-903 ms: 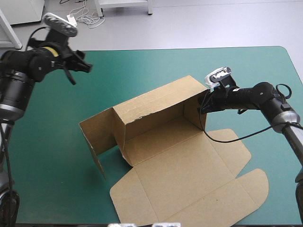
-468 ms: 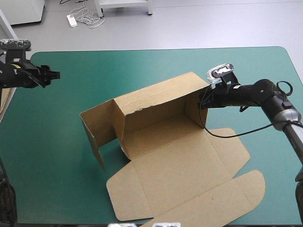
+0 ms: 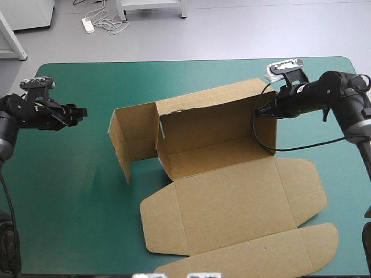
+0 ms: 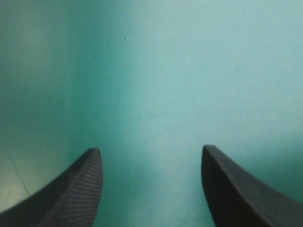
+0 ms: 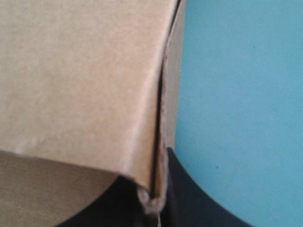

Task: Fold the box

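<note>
The brown box (image 3: 214, 156) sat right of center on the teal-green bench (image 3: 64, 220). Its lid (image 3: 232, 200) lay flat toward the lower right of the frame, and its rear wall (image 3: 208, 116) stood upright behind, at mid-frame. Since just before, the whole sheet had swung and slid toward the upper right. It was drawn there by the right tool (image 3: 259, 113), which was clamped on the top corner of the right end wall. The box's long axis now ran nearly left to right, rising slightly toward the right, where earlier it had slanted more steeply. Its open side and lid faced the bottom edge. The left end flap (image 3: 130, 145) stood untucked, swung outward. At far left, the left tool (image 3: 81, 112), its 2 fingers apart and holding nothing, had dropped from the upper-left corner. It hung low over bare cover, well apart from the box. The squared-up box appeared ready for that flap's fold.
</note>
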You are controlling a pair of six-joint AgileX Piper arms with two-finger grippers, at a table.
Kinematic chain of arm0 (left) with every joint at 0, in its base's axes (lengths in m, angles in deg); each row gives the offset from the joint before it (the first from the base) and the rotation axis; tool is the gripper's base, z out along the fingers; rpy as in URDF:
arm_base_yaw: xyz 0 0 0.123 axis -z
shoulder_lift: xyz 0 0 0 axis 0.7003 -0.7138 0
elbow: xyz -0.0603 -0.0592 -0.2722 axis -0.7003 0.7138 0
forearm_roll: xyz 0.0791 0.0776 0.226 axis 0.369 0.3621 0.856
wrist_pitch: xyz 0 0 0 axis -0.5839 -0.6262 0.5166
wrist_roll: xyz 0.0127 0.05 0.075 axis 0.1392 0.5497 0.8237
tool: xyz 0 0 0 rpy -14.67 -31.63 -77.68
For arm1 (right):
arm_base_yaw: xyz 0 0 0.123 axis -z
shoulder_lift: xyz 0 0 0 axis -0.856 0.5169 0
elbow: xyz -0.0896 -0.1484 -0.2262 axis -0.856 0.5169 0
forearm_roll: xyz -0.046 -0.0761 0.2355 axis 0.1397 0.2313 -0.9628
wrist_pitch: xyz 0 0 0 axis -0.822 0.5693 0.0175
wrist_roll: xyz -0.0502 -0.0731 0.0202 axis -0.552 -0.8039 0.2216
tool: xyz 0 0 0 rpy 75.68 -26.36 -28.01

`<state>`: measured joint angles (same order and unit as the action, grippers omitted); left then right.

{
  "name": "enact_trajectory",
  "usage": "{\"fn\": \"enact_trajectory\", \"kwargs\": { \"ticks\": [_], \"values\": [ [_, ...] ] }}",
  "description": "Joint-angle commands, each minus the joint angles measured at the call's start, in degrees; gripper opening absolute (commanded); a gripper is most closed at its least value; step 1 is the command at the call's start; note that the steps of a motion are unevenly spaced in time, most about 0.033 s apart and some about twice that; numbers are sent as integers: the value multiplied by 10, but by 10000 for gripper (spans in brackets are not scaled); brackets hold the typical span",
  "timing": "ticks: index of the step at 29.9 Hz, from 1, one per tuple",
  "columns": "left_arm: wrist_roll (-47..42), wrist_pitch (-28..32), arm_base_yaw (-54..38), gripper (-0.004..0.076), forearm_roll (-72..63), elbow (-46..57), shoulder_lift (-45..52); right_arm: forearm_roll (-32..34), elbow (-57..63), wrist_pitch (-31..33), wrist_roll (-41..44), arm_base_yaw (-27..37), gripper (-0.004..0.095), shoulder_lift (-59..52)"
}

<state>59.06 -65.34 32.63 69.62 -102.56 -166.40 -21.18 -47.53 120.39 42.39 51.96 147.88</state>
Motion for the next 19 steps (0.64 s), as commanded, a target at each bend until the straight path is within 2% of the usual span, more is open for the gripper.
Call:
{"fn": "enact_trajectory", "kwargs": {
  "ticks": [1, 8, 19],
  "values": [
    [-5, 42, -1, 438, -12, -14, 25, 4, -67, 46, 33, 2, -17, -22],
    [-3, 42, -1, 438, -35, -12, 25, 95, -104, 66, 87, 2, -17, -10],
    [4, 46, -1, 438, -36, -12, 25, 88, -105, 82, 110, 2, -17, 103]
  ]
}}
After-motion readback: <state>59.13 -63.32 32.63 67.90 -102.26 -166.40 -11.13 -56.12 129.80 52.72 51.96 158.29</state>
